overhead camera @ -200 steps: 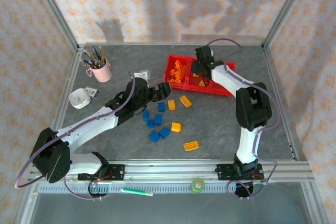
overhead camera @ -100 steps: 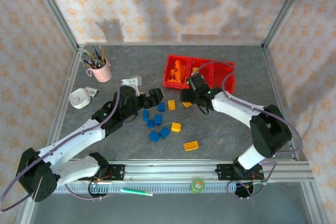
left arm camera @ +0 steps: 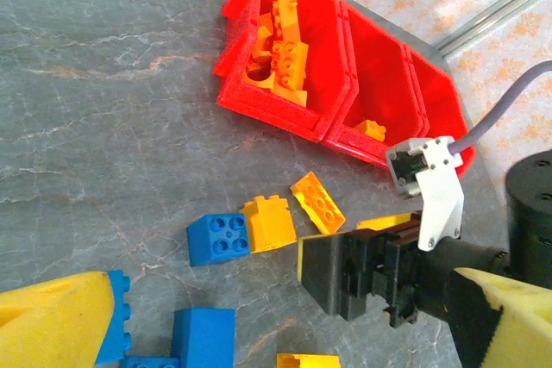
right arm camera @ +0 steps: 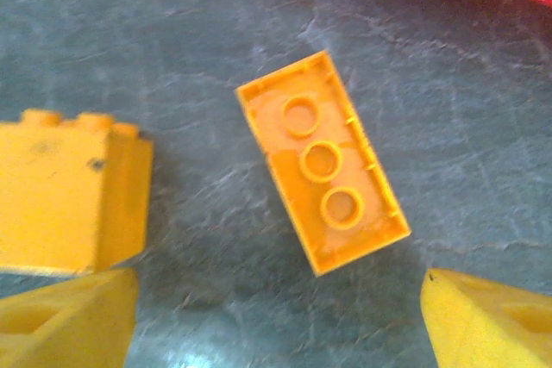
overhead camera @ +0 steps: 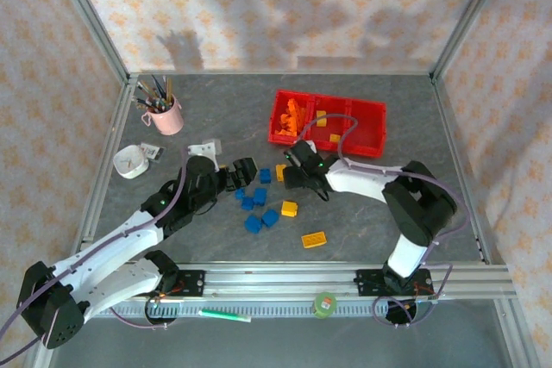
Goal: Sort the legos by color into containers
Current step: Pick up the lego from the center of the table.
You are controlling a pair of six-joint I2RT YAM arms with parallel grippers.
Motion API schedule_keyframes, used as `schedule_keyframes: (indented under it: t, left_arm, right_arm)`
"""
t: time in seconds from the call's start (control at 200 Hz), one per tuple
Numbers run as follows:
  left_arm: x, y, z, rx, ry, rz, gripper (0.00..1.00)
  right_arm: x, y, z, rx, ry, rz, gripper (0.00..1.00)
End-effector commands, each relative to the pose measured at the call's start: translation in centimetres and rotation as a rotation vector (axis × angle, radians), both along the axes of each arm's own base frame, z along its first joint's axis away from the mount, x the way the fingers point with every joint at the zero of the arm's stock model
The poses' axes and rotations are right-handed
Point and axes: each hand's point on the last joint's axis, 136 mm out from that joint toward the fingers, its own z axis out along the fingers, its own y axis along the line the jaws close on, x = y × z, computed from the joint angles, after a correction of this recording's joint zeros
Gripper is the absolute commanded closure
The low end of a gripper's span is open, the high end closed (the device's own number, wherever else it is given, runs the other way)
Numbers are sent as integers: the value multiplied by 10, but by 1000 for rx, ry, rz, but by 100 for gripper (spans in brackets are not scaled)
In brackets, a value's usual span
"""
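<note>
Three joined red containers (overhead camera: 373,115) stand at the back; the left bin (left arm camera: 321,56) holds several orange legos (left arm camera: 278,40), and the middle bin has a couple of yellow pieces. Blue legos (overhead camera: 253,201) and yellow legos (overhead camera: 289,208) lie scattered mid-table. My right gripper (right arm camera: 280,325) is open and low over the table, and a flat yellow brick (right arm camera: 321,161) lies studs-down just ahead of its jaws, with a taller yellow brick (right arm camera: 73,191) to its left. My left gripper (overhead camera: 247,175) is open and empty above the blue legos, and the right gripper's black head (left arm camera: 371,282) sits between its fingers (left arm camera: 60,316).
A pink cup of pens (overhead camera: 164,114) and a white round object (overhead camera: 131,161) sit at the left. A flat yellow brick (overhead camera: 314,239) lies near the front. A green pen (overhead camera: 226,315) and a green tape roll (overhead camera: 325,303) rest on the front rail.
My right arm has swung from over the red bins down to the table by the yellow bricks, its jaws opening wider. My left arm has drawn back slightly to the left, still open.
</note>
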Motion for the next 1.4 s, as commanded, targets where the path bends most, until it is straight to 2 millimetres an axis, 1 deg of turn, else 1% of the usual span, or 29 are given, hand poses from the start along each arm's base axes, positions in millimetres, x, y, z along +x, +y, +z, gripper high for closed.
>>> schedule_keyframes:
  t: [0.0,0.11,0.195,0.27,0.38,0.516,0.571,0.706,0.826,0.956,1.111,1.176,1.271,1.326,1.396]
  left_arm:
    - [-2,9,-5,10,9,39,1]
    - [-2,9,-4,11,7,41,1]
    - [-1,10,-4,13,5,43,1]
    - [-1,10,-4,16,5,46,1]
    - [0,9,-4,15,5,46,1]
    - [2,8,-4,12,7,44,1]
    - [2,7,-4,9,6,43,1]
    - [4,5,-3,4,6,41,1]
    - [5,4,-3,3,8,39,1]
    - [5,3,-2,3,11,34,1]
    - [6,2,-3,-1,13,36,1]
    - [7,0,-1,-8,11,29,1]
    - [9,-4,2,-15,6,19,1]
    - [11,-7,5,-19,4,11,1]
    - [14,-11,9,-23,-3,0,1]
  right_arm:
    - [22,-7,13,-77,-82,-40,14]
    - [29,-10,10,-90,-78,-61,14]
    - [33,-12,3,-97,-56,-65,16]
    - [37,-15,0,-98,-44,-75,20]
    - [38,-13,-5,-74,-13,-58,21]
    - [40,-18,-16,-79,20,-54,21]
    - [41,-18,-18,-76,29,-51,23]
    - [45,-14,-21,-68,37,-33,29]
    - [47,-8,-24,-53,48,-12,39]
    - [40,-5,-28,-35,78,2,52]
    - [33,-9,-23,-19,72,0,64]
    - [32,-8,-16,-4,62,1,67]
    - [34,-9,-1,30,42,-10,71]
    - [35,-10,9,60,34,-18,72]
    - [38,-13,26,92,9,-33,72]
